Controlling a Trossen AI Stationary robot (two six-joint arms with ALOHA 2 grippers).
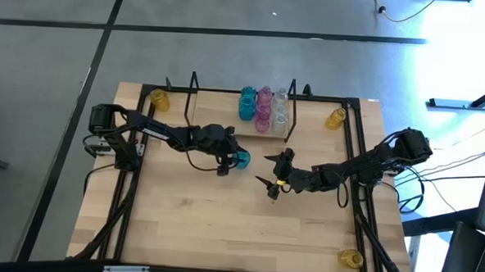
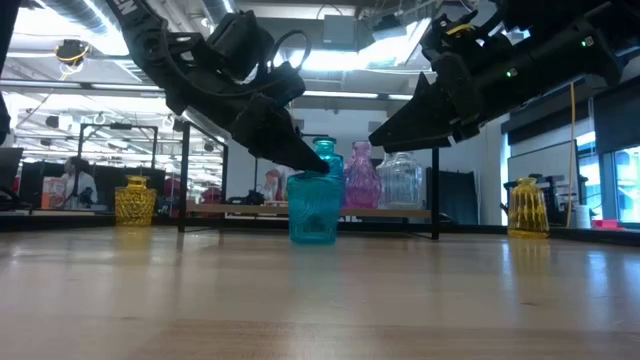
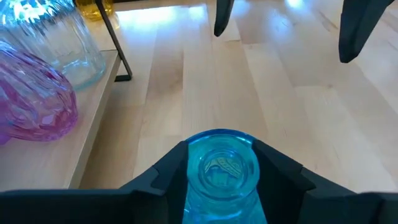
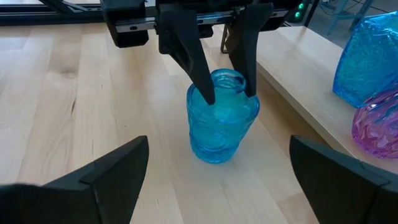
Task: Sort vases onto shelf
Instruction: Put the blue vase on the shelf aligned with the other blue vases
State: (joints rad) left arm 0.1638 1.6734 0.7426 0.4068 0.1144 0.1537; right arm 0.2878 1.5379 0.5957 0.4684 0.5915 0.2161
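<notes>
A teal vase (image 1: 240,158) stands upright on its base on the wooden table, just in front of the shelf (image 1: 219,117). My left gripper (image 4: 227,93) reaches in from the table's left and is shut on the vase's neck. My right gripper (image 1: 275,170) hovers open to the right of the vase, pointing at it, and touches nothing. At the shelf's right end stand two teal vases (image 1: 248,103), pink vases (image 1: 264,108) and clear vases (image 1: 280,109). My left gripper pinches the teal vase's narrow neck (image 3: 222,155), just under the rim, between its two fingers, one on each side. The fingers (image 4: 200,74) slant down from the table's left. The vase stands upright, with its base (image 2: 313,238) on the table.
Yellow vases stand loose on the table: one at the far left (image 1: 160,100), one at the far right (image 1: 335,118), one at the near right corner (image 1: 350,258). The shelf's black wire uprights (image 1: 291,105) rise at both ends. The shelf's left part is bare.
</notes>
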